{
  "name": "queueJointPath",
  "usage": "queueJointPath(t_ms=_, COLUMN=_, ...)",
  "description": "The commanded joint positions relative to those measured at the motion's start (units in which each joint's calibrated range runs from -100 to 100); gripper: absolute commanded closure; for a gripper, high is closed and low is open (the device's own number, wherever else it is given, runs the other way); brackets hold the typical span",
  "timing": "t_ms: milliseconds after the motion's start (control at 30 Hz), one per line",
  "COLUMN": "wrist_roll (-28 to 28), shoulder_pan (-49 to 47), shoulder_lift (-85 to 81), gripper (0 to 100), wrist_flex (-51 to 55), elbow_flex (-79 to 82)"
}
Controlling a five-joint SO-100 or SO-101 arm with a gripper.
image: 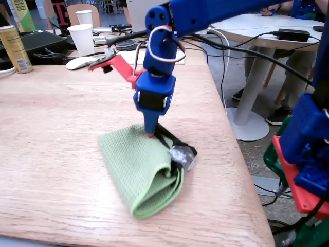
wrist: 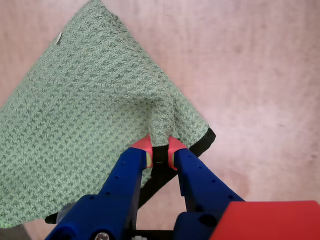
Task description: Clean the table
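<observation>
A folded green waffle-weave cloth [image: 139, 170] lies on the light oak table [image: 51, 128]. It fills the left of the wrist view [wrist: 85, 115], with the table [wrist: 250, 60] around it. My blue gripper [image: 150, 134] points straight down at the cloth's far edge. In the wrist view the gripper [wrist: 159, 150] is shut, its red-tipped fingers pinching a raised fold of the cloth. A black piece [image: 169, 140] sticks out from under the cloth [wrist: 200, 145]. A crumpled silvery scrap [image: 182, 156] lies against the cloth's right side.
At the table's far end stand a yellow can [image: 14, 49], a white paper cup [image: 82, 38], a white mouse [image: 81, 63] and cables. The table's right edge [image: 241, 154] runs close to the cloth. A white round pedestal table [image: 257, 25] stands beyond it.
</observation>
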Motion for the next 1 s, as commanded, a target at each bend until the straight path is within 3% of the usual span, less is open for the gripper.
queueJointPath(t_ms=0, wrist_roll=3.1, shoulder_pan=12.4, shoulder_lift=0.2, gripper=99, wrist_flex=0.2, elbow_flex=-0.7)
queueJointPath(t_ms=167, wrist_roll=7.4, shoulder_pan=29.5, shoulder_lift=0.5, gripper=99, wrist_flex=0.1, elbow_flex=-2.9)
queueJointPath(t_ms=500, wrist_roll=12.2, shoulder_pan=62.0, shoulder_lift=17.2, gripper=99, wrist_flex=1.2, elbow_flex=-30.5)
queueJointPath(t_ms=700, wrist_roll=12.1, shoulder_pan=62.1, shoulder_lift=16.1, gripper=99, wrist_flex=3.5, elbow_flex=-31.5)
queueJointPath(t_ms=867, wrist_roll=11.6, shoulder_pan=59.9, shoulder_lift=3.3, gripper=99, wrist_flex=11.7, elbow_flex=-34.9)
queueJointPath(t_ms=967, wrist_roll=11.1, shoulder_pan=51.3, shoulder_lift=2.0, gripper=99, wrist_flex=18.5, elbow_flex=-46.8)
